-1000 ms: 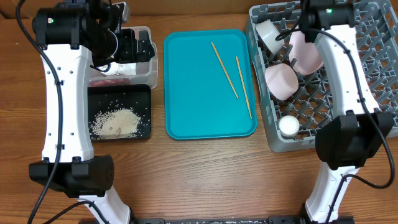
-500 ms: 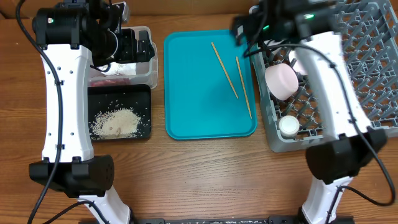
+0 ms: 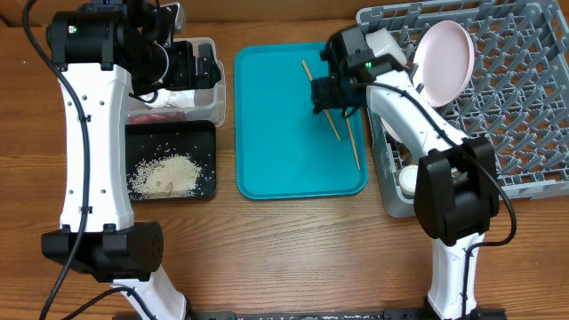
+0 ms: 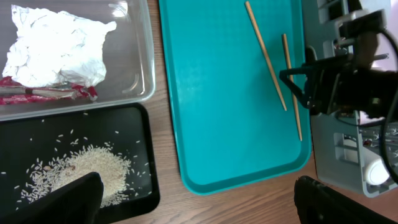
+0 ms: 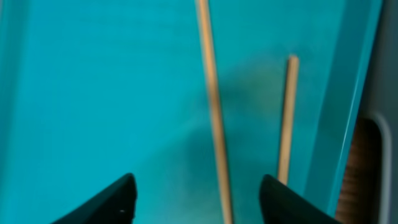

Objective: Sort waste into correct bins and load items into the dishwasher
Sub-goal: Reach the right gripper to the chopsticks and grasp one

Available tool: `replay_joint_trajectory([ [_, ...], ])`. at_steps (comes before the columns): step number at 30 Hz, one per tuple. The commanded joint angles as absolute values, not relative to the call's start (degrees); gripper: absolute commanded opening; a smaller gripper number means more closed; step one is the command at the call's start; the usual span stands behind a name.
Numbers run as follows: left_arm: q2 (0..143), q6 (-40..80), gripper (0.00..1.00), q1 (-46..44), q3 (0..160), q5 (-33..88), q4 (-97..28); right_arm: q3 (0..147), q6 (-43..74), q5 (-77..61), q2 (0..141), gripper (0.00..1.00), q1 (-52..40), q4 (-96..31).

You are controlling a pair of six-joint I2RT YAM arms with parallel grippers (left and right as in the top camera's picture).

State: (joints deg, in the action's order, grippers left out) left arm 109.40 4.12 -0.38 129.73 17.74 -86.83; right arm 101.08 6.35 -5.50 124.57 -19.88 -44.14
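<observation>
**A:** Where is the right end effector (image 3: 325,96)?

**B:** Above the teal tray (image 3: 276,142), over the upper half of the two chopsticks (image 3: 352,138). Its fingers stand partly apart and grip nothing. In the right wrist view, one chopstick (image 5: 212,106) runs up between the fingertips. The other chopstick (image 5: 286,118) runs behind the right fingertip, near the tray's rim.

**A:** Is it touching them?

**B:** I cannot tell, because that view is blurred. Both lie flat on the tray, roughly parallel and apart from each other.

**A:** And the left end effector (image 3: 194,64)?

**B:** It is spread wide and empty, hanging over the clear tub (image 4: 140,74) at the left of the table (image 3: 293,258).

**A:** What is in the tub?

**B:** A crumpled piece of foil, with reddish scraps (image 4: 43,93) just beside it. Right next to the tub, the black tray (image 4: 134,134) holds a heap of rice (image 4: 81,171), with loose grains scattered around it.

**A:** And the dish rack (image 3: 524,116)?

**B:** It sits to the right of the teal tray. A plate (image 3: 444,60) stands tilted among the pegs toward the back, and a small cup (image 4: 376,171) sits in the front left corner. The right arm partly hides what else lies along that edge.
</observation>
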Motion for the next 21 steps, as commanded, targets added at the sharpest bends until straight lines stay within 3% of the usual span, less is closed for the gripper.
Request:
replay_joint_trajectory([
  [1,109.1,4.3,1.00,-0.7,129.4,17.4,-86.7,97.0,7.3,-3.6,124.3,0.56,-19.4,-41.0],
  [9,109.1,4.3,1.00,-0.7,129.4,17.4,-86.7,89.4,5.8,-3.4,124.3,0.47,-19.6,-33.8],
  [21,109.1,4.3,1.00,-0.7,129.4,17.4,-86.7,86.7,5.8,-2.6,124.6,0.20,-19.6,-34.7],
])
